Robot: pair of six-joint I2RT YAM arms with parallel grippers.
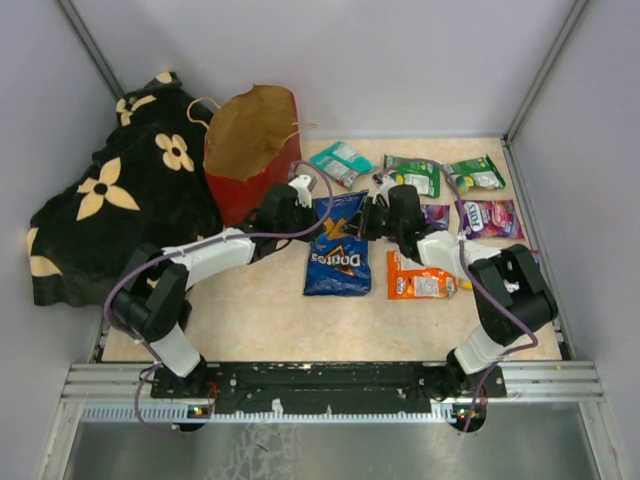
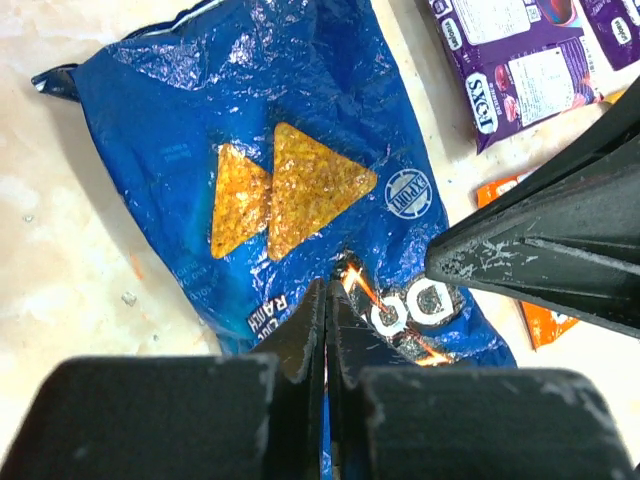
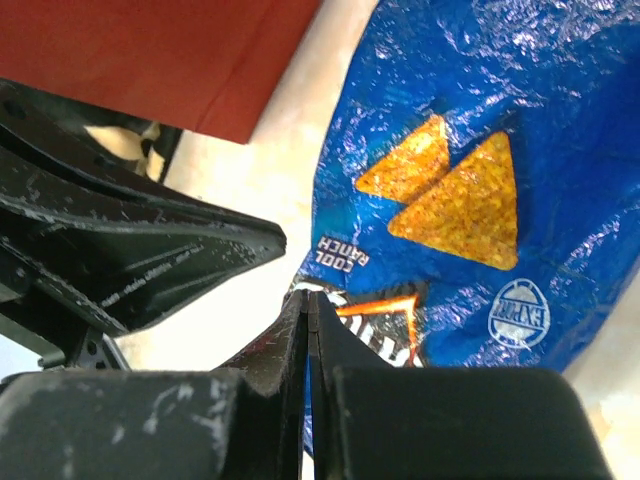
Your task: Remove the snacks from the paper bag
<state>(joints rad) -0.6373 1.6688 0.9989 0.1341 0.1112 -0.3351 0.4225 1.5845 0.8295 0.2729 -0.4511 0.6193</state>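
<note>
Found the Doritos bag (image 1: 337, 250) flat on the table (image 1: 250, 310), outside the paper bag (image 1: 250, 150). Hovered over it with left gripper (image 2: 325, 300) and right gripper (image 3: 306, 300), jaws together, empty. Judged it light, slick, crinkly, crushable: better pinched at a sealed end seam.

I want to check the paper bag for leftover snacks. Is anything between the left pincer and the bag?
Nothing visible does. The left pincer, shut, hangs over the Doritos bag, and the paper bag sits just left of it with nothing lying between. The blanket lies on the bag's other side, out of the way.
</note>
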